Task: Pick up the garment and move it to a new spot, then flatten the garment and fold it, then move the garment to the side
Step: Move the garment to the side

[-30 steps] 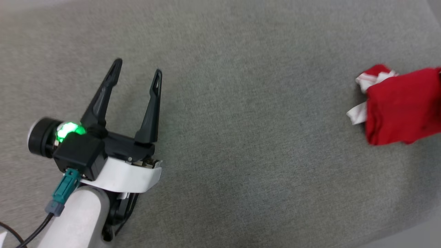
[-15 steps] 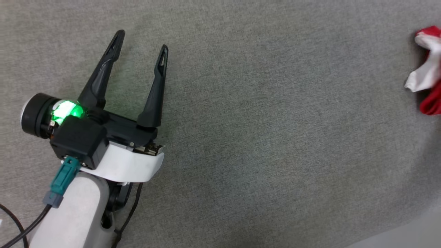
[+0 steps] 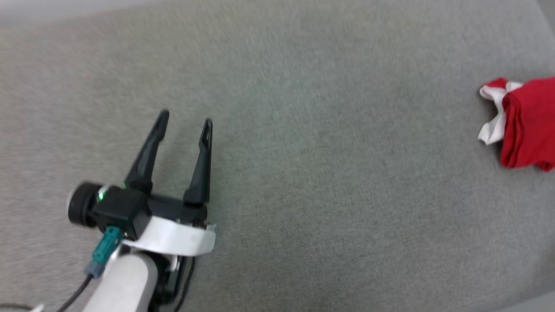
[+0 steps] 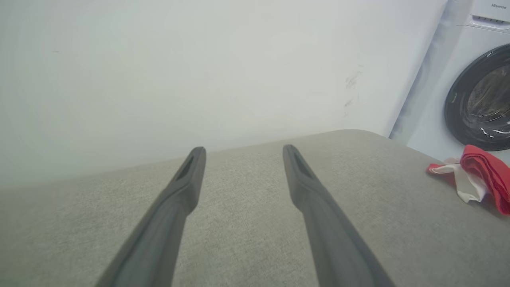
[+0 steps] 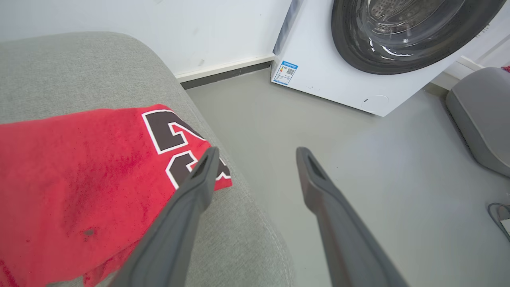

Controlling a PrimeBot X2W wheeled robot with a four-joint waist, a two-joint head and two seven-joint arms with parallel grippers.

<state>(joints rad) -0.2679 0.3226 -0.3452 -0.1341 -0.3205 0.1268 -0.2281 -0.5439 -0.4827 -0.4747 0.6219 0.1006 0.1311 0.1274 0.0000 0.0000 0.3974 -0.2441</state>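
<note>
A grey fabric-covered cushion [image 3: 329, 182] is carrying 1 thing: the garment [image 3: 529, 125], red with white trim, is lying folded near its right edge, black-and-white lettering facing up.

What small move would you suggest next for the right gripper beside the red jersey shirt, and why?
Probably draw the right gripper up and away: its jaws stand open and empty, and the red jersey shirt with block lettering lies by the grey fabric cushion's edge.

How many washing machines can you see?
1. The white front-loading washing machine stands on the floor by the wall, beyond the cushion edge where the red jersey lies. More could sit off-frame.
</note>
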